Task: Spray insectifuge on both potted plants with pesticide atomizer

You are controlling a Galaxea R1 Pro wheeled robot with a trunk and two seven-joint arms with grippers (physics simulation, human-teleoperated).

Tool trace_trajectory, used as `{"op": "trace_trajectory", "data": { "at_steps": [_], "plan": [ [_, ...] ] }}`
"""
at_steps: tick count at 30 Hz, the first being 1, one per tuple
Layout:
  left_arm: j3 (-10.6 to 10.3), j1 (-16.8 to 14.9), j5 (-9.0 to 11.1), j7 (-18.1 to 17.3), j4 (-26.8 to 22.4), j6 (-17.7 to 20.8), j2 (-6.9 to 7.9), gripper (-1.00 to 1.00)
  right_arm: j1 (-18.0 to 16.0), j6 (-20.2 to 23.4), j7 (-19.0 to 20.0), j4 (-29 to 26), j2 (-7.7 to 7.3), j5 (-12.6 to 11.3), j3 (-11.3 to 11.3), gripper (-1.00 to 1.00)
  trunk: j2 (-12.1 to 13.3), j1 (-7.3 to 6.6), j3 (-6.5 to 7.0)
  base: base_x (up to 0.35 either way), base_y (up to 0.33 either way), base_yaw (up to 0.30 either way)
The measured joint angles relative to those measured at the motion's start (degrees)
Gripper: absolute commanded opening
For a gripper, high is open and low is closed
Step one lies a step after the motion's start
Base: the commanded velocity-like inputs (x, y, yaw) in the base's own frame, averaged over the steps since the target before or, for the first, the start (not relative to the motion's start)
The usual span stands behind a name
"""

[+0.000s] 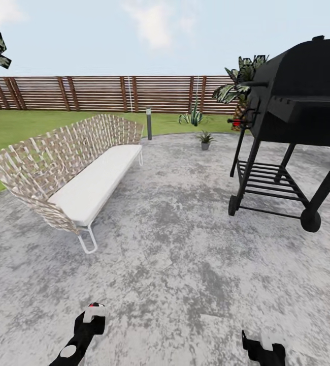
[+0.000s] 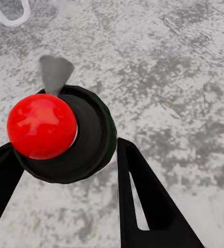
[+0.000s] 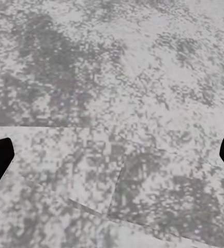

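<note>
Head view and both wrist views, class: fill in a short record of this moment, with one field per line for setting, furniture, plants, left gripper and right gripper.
setting: grey concrete patio edged by lawn, slatted wooden fence behind
furniture: wicker sofa with white cushion at left; black grill at right
plants: one small potted plant at the far patio edge; spiky agave on the grass beyond
left gripper: shut on the pesticide atomizer, seen top-down, red cap
right gripper: open, holds nothing, patio below

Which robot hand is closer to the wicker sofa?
Left. The left gripper sits just below the wicker sofa; the right gripper is farther off, toward the black grill.
</note>
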Motion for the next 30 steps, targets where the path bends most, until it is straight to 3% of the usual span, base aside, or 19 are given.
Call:
{"op": "trace_trajectory", "data": {
  "at_steps": [16, 30],
  "plan": [
    [0.06, -0.01, 0.00, -0.02, 0.01, 0.01, 0.00, -1.00, 0.01, 0.01, -0.01, 0.14, 0.08, 0.00, 0.00, 1.00, 0.00, 0.00, 0.00, 0.338, 0.000, -0.262],
    [0.01, 0.01, 0.05, 0.08, 0.16, -0.03, 0.00, -1.00, -0.01, 0.00, -0.10, 0.11, 0.09, -0.20, 0.00, 1.00, 0.00, 0.00, 0.00, 0.338, 0.000, -0.017]
  ]
}}
